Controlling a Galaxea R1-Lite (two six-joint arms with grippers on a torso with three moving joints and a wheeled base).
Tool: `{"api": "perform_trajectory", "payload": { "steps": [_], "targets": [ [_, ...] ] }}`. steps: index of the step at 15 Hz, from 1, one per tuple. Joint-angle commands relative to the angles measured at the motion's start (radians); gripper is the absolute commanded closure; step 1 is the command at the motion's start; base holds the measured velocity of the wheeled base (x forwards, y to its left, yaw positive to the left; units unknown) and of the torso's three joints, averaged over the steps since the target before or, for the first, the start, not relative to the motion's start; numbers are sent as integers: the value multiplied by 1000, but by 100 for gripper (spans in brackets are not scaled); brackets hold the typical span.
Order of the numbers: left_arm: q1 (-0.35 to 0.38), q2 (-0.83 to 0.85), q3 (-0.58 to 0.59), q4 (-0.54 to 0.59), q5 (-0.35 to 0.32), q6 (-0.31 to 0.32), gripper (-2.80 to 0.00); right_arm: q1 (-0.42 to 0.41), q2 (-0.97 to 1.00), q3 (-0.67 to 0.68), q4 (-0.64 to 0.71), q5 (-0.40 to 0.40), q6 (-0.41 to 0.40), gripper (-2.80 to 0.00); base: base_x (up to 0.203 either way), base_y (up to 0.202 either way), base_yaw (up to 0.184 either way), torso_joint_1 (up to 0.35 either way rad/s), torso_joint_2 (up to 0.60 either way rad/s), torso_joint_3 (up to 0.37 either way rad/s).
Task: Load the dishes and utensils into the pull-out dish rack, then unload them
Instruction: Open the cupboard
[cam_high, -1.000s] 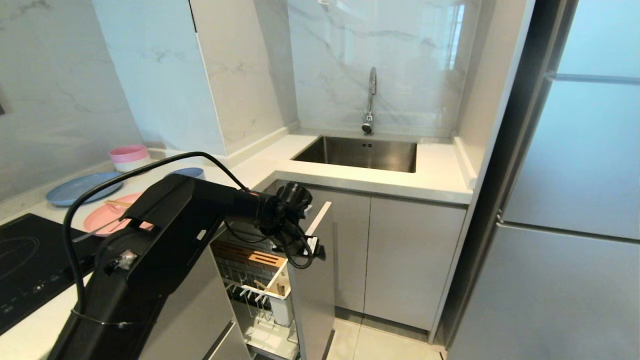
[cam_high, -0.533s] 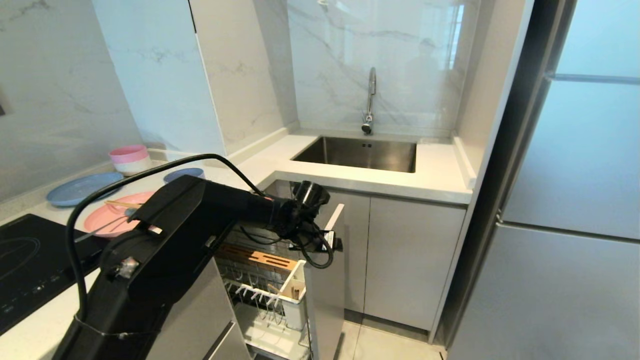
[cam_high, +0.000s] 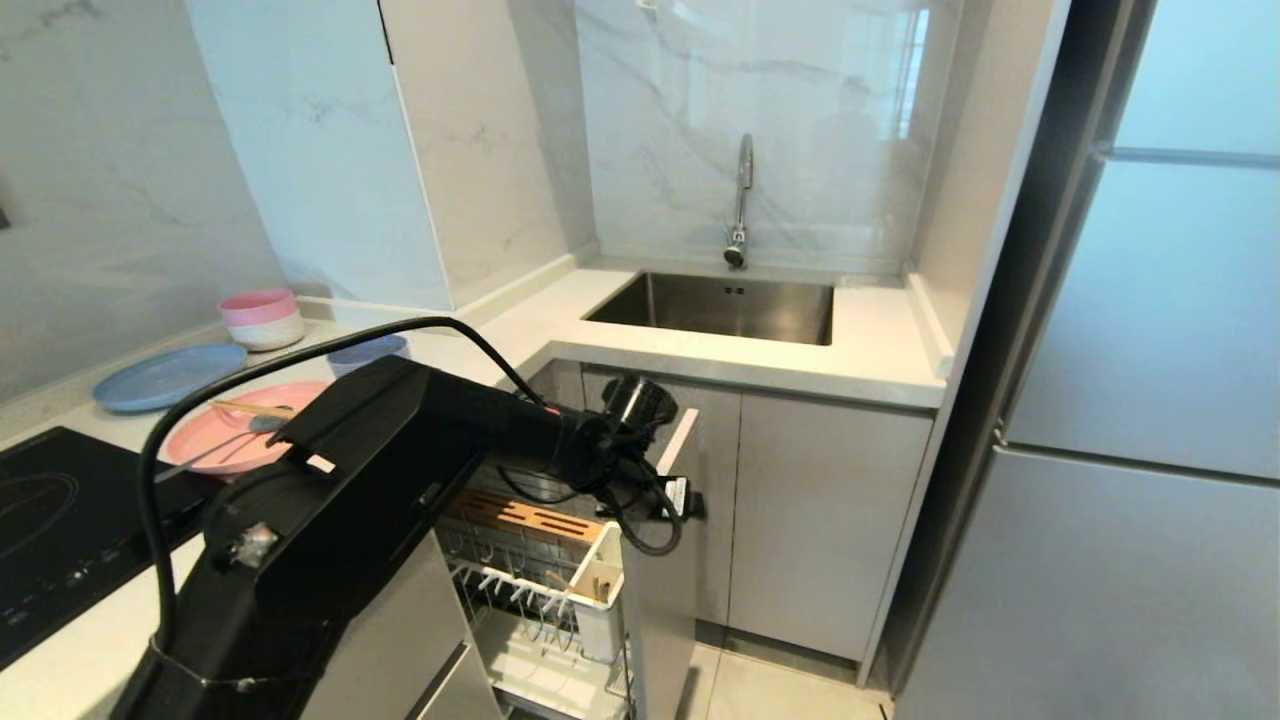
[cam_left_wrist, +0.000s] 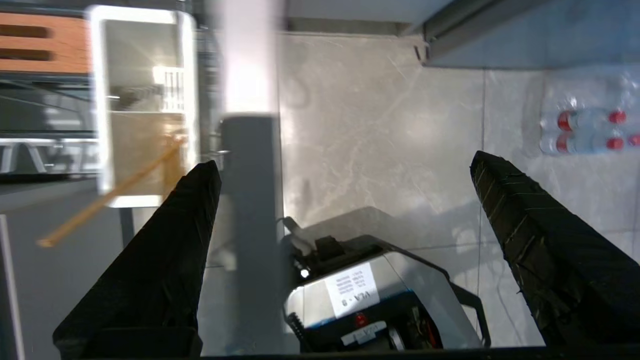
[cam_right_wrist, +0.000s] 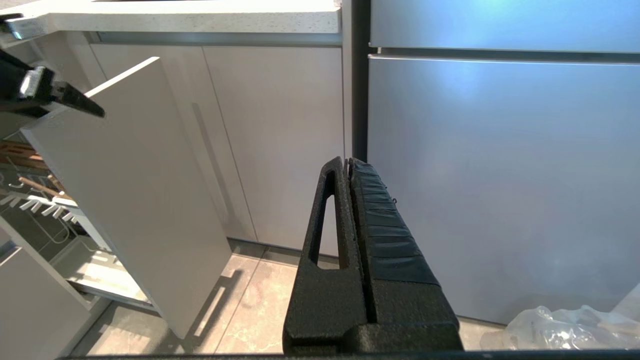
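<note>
Hooking seems to be the point of the left hand: its fingers are spread wide and straddle the top edge of the pull-out dish rack, one finger on the basket side of the tall grey front panel and the other out over the floor, so the arm can drag the unit without clamping it. In the head view the rack stands drawn out from under the table, wire basket, white cutlery holder and wooden insert exposed. A stick already leans in the holder. On the table's left part lies the pink plate with chopsticks and spoon across it, the blue-grey bowl just behind, all waiting to be loaded. The right hand hangs parked before the fridge, fingers pressed together on nothing
</note>
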Motion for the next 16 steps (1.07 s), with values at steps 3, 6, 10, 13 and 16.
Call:
{"api": "perform_trajectory", "payload": {
  "steps": [3,6,10,13,16],
  "targets": [
    [-23,-5,12,2,-2,-4,-280,1,1,0,-1,0,0,0,0,0,0,0,0,0],
    [-40,-15,24,1,-2,-9,-280,1,1,0,-1,0,0,0,0,0,0,0,0,0],
    [-52,-23,35,0,-2,-9,-280,0,1,0,-1,0,0,0,0,0,0,0,0,0],
    [-52,-21,34,-1,7,-6,-280,0,1,0,0,0,0,0,0,0,0,0,0,0],
    [-51,-19,26,-1,53,-3,-280,-1,0,0,-1,0,0,0,0,0,0,0,0,0]
  ]
}}
